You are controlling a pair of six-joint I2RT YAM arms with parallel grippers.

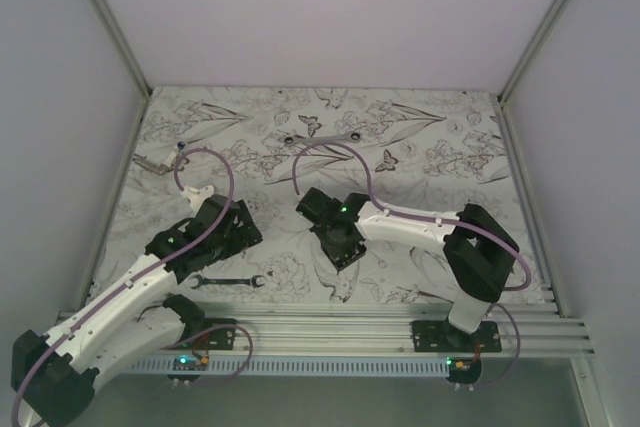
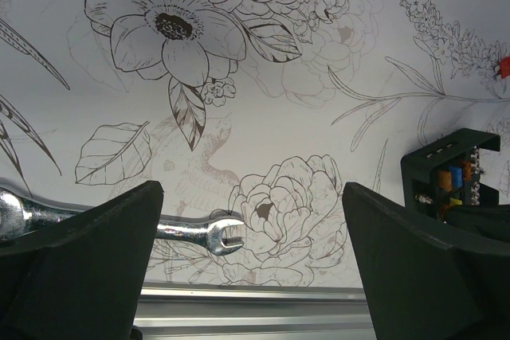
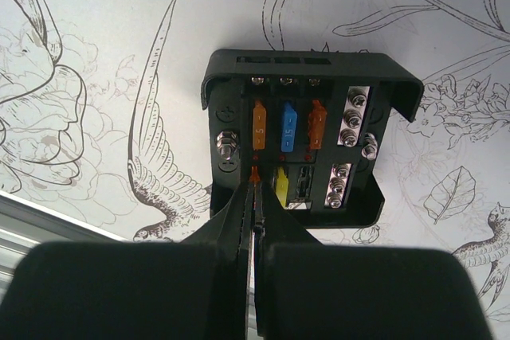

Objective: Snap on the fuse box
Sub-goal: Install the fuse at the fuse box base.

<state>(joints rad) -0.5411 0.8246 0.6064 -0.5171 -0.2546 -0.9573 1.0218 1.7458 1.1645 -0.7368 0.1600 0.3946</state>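
The fuse box (image 3: pixel 303 145) is a black square box lying open on the flowered mat, with orange, blue and yellow fuses showing. It also shows in the top view (image 1: pixel 350 252) and at the right edge of the left wrist view (image 2: pixel 450 177). My right gripper (image 3: pixel 255 189) is shut on a small orange fuse (image 3: pixel 255 173) at the box's lower left slot, right over the box (image 1: pixel 340 229). My left gripper (image 2: pixel 251 220) is open and empty, low over the mat (image 1: pixel 243 234), to the left of the box.
A silver open-end wrench (image 2: pixel 203 234) lies near the front rail, under my left gripper (image 1: pixel 228 281). Another wrench (image 1: pixel 320 137) lies at the back, and a small tool (image 1: pixel 152 163) at the far left. A tiny red piece (image 2: pixel 504 67) lies beyond the box.
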